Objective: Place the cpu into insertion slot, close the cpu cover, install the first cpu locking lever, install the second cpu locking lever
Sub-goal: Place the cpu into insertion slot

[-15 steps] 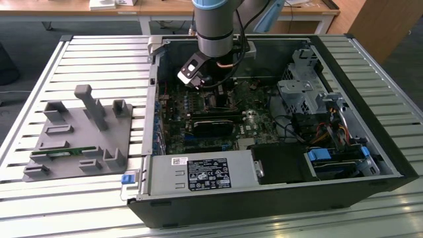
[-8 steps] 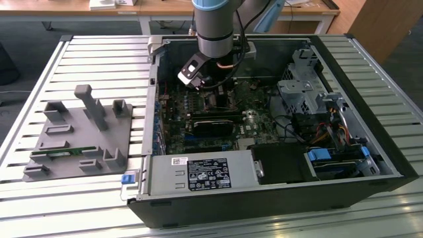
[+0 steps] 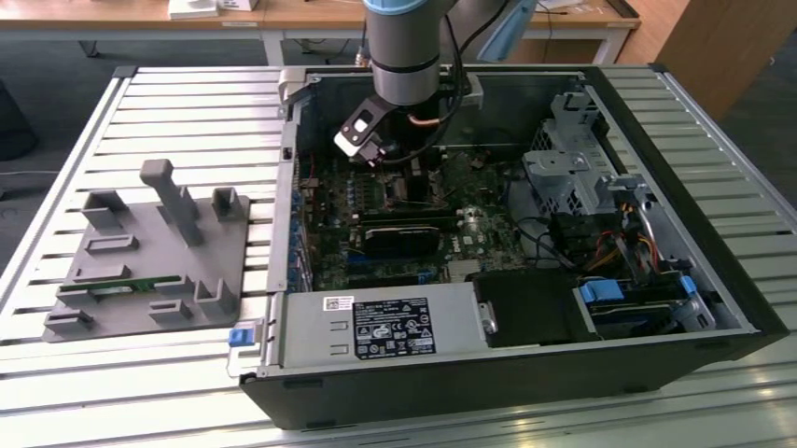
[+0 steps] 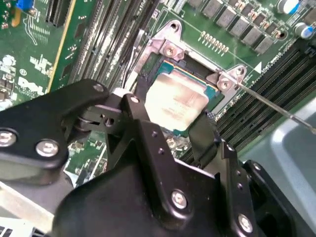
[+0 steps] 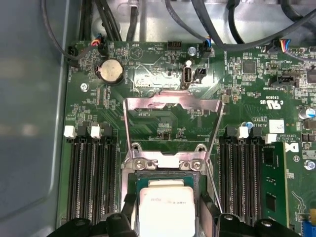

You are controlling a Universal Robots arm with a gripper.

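Your fingers (image 4: 137,109) are open around the cpu (image 4: 175,101), one beside each of two opposite edges. In both wrist views the chip sits right at the insertion slot (image 5: 165,165), low inside its silver rim. You cannot tell from here whether it is fully down or not quite flat on the contacts. The cpu cover (image 5: 173,104) stands flipped back, clear of the chip, and a thin locking lever (image 4: 276,106) juts out beside the socket. In the exterior view the arm (image 3: 405,47) reaches down into the open computer case (image 3: 498,392) on the slatted table (image 3: 187,103).

Alignment is probably your main risk. If the chip is even slightly turned or tilted when you press, a corner could ride up on the rim and damage the contacts below. The fingers also sit very close to the socket frame, so moving them could knock it. A jolt could tip the raised cover forward onto them.
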